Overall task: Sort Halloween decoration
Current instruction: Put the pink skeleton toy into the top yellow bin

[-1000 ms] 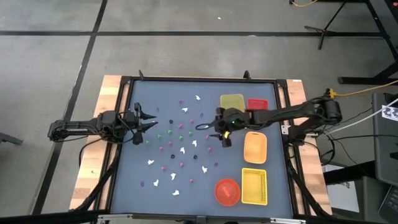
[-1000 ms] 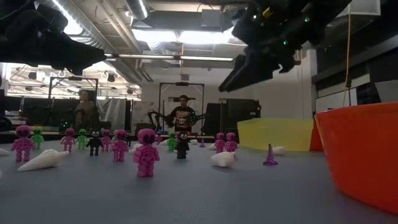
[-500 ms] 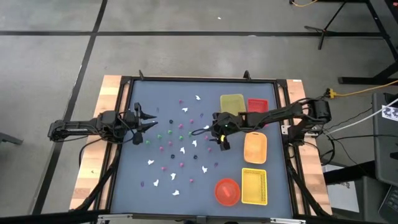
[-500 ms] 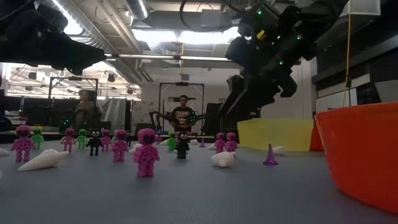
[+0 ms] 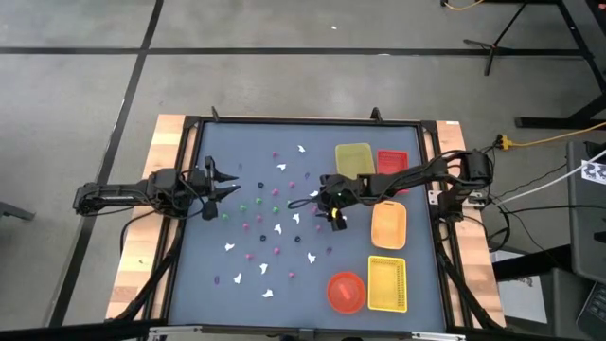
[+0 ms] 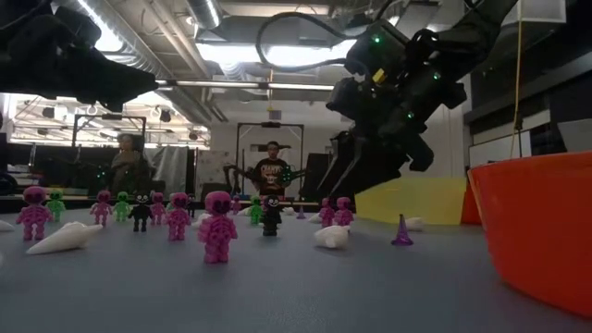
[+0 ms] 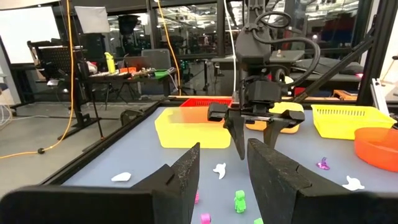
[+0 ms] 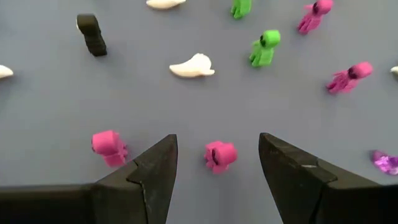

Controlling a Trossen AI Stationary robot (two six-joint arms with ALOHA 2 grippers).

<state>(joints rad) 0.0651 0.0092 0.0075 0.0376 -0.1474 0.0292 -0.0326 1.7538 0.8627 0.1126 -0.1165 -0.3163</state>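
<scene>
Halloween decoration pieces [image 5: 276, 210] lie scattered over the grey surface [image 5: 237, 256], mostly between the two pincers. Right pincer [image 8: 216, 163] hangs over mid-surface, fingers spread wide, a pink piece [image 8: 220, 155] lying between its tips. Left pincer [image 5: 227, 183] waits at the surface's left edge, fingers apart, empty.

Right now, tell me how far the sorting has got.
Done: nothing visible; the yellow tray shows no pieces in it. In hand: the right gripper is open over a pink figure. Left: the pieces lie scattered on the table; the left gripper waits, open.
</scene>
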